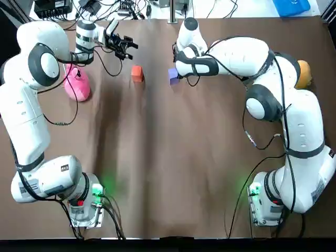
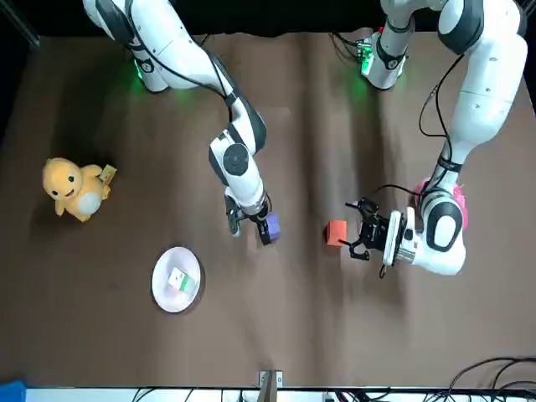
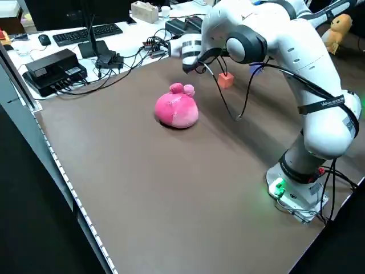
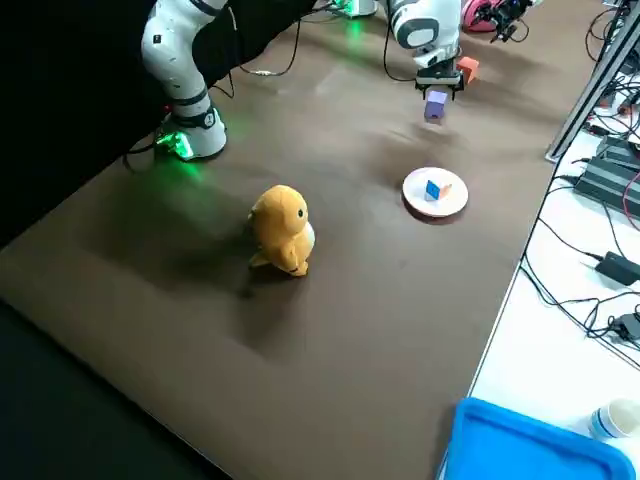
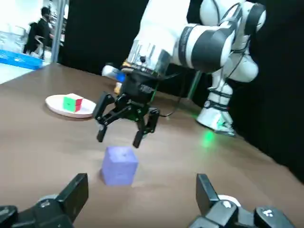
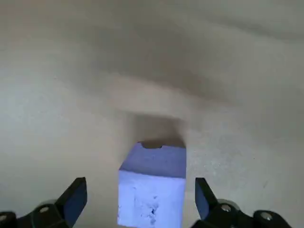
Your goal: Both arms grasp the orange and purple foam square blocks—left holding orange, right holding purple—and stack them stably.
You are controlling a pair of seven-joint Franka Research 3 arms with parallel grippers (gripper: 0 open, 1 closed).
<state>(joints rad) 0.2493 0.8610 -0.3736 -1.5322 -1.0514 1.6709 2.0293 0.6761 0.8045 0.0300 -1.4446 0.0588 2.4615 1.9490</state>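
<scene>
Right claw (image 5: 118, 137) is hanging wide open over the purple block (image 6: 152, 194). Its fingers are straddling the block and neither pad is touching. The left wrist view is showing the tips just above the block's top. Purple is sitting flat on the surface (image 1: 173, 157).

Left claw (image 1: 125, 48) is hovering, also spread wide and empty. In the top view the orange block (image 1: 137, 73) is lying at about 5 o'clock from it, near but apart. Purple is lying at 3 o'clock of orange, with a gap between them.

Handling (judgement): being foam, both blocks are probably light, soft and fairly grippy. I am planning to take each on two opposite flat sides at mid-height with a gentle squeeze. Overclamping is likely to dent a block and tilt the stack.

Hard to see: orange is not showing in the left wrist view. In the top view the right wrist is covering part of purple. How high the left claw is hanging above the surface is hard to judge.
</scene>
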